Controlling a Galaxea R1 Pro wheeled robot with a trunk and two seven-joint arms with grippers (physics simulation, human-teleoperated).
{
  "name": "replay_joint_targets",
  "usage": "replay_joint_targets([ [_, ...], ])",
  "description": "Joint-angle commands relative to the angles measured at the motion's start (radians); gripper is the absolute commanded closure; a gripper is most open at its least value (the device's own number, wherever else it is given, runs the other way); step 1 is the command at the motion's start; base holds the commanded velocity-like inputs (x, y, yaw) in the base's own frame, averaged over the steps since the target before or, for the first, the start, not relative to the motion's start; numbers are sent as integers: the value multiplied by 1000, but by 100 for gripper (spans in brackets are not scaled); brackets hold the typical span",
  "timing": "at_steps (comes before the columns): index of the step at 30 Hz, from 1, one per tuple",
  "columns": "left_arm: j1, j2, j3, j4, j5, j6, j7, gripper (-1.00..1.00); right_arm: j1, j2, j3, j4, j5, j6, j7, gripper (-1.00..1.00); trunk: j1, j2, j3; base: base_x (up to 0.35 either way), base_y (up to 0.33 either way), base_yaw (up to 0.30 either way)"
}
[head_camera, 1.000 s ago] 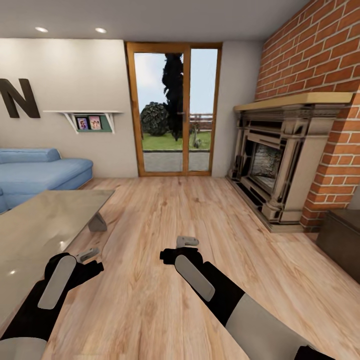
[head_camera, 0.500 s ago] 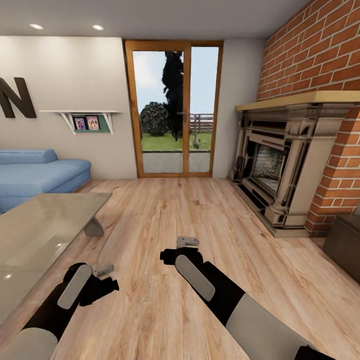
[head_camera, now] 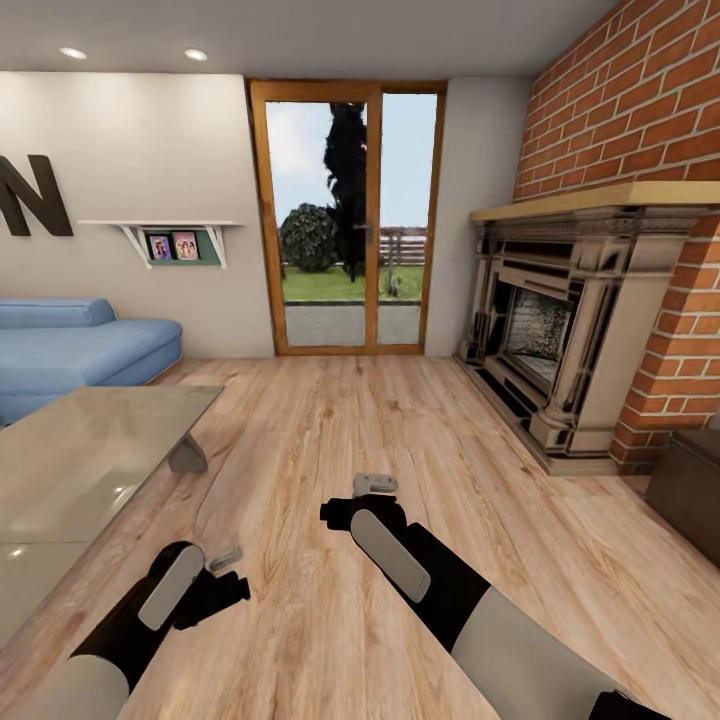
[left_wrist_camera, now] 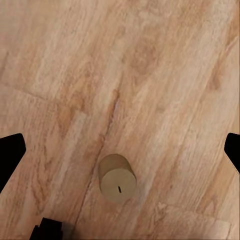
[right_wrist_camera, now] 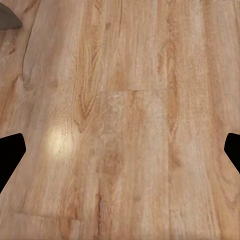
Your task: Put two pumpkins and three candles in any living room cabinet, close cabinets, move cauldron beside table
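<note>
One candle (left_wrist_camera: 117,179), a short tan cylinder with a tiny wick, stands upright on the wooden floor in the left wrist view. It sits between the wide-apart black fingers (left_wrist_camera: 10,155), which do not touch it. My left gripper (head_camera: 222,558) hangs open low over the floor beside the table (head_camera: 80,450), a low piece with a glossy grey top. My right gripper (head_camera: 372,485) is open over bare floorboards, with nothing between its fingers (right_wrist_camera: 10,155). A corner of the dark brown cabinet (head_camera: 690,490) shows at the right edge. The pumpkins and the cauldron are out of view.
A blue sofa (head_camera: 70,350) stands behind the table on the left. A stone fireplace (head_camera: 560,330) in a brick wall fills the right side. Glass doors (head_camera: 345,220) are straight ahead. Wooden floor (head_camera: 330,420) stretches between them. A table leg (right_wrist_camera: 7,20) is well away from my right gripper.
My left arm has drawn back from the table's edge, toward me and lower over the floor. The right arm has not moved. The view shifted slightly at first, then held.
</note>
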Motion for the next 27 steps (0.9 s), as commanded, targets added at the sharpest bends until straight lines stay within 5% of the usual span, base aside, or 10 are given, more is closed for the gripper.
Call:
replay_joint_targets([
  [1, -1, 1, -19, 11, 10, -29, -1, -100, -1, 0, 2, -1, -6, 2, -8, -100, 0, -1, -1, 0, 0, 0],
  [7, 0, 1, -78, 64, 4, -92, -89, -100, -1, 0, 3, -1, -5, 2, -10, -100, 15, -29, -14, 0, 0, 0],
  [15, 0, -1, -258, 185, 6, -297, -167, -100, -1, 0, 2, -3, -2, 2, -8, -100, 46, -85, -39, 0, 0, 0],
  [21, 0, -1, -291, 245, 4, -357, -269, -100, -1, 0, 2, -4, -1, -1, -5, -100, 69, -127, -57, 0, 0, 0],
  [27, 0, -6, -293, 319, 15, -403, -288, -100, -1, 0, 3, -5, -1, -8, 1, -100, 92, -169, -76, 0, 0, 0],
])
